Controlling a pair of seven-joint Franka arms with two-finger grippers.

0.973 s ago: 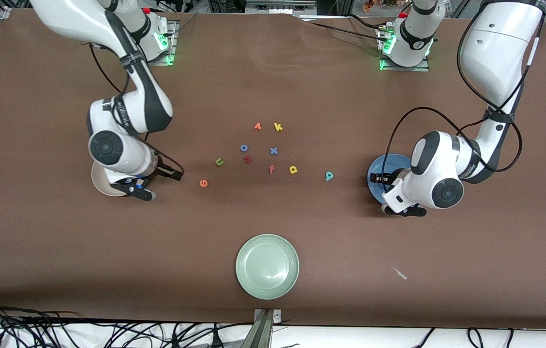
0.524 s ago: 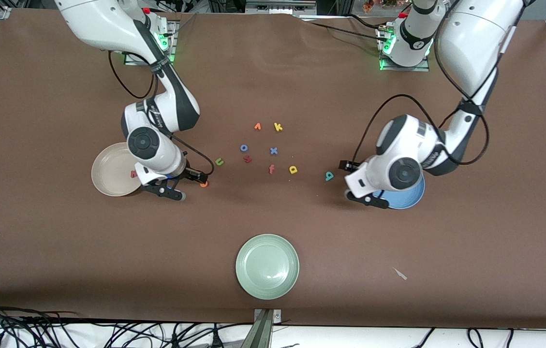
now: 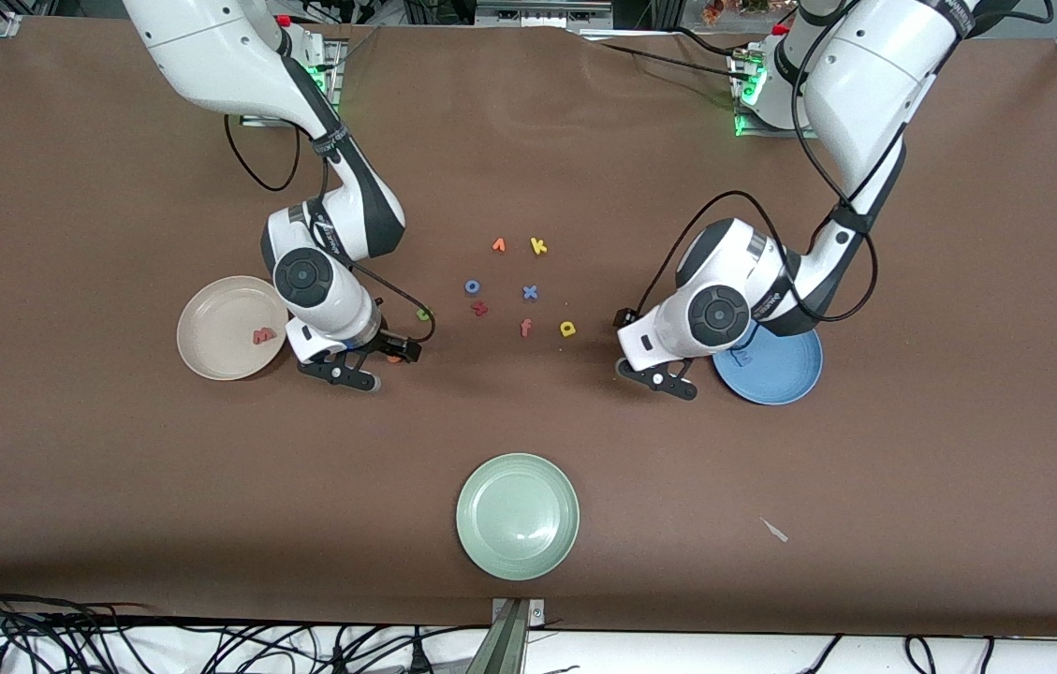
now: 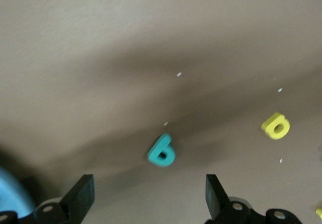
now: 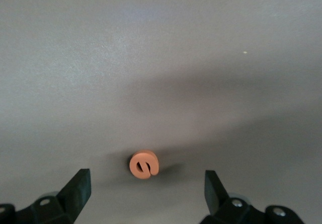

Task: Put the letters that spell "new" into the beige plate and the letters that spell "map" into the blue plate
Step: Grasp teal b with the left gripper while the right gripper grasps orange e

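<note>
Claws both released: we moved left claw (image 4: pixel 148 201) from blue plate (image 3: pixel 776 370) over teal "a" (image 4: pixel 162 151), right claw (image 5: pixel 143 196) over orange "e" (image 5: pixel 143 164).

I see the w (image 3: pixel 263 335) lying in the beige plate (image 3: pixel 210 360) at the right arm's end of the bench (image 3: pixel 116 487); at its three o'clock, well apart, the blue plate (image 3: pixel 785 374) sits at the left arm's end.

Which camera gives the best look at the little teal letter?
The left wrist view: the teal "a" lies in plain sight on the table, between the open left gripper fingers. In the front view the left arm hides it. The right wrist view shows only the orange "e".
</note>
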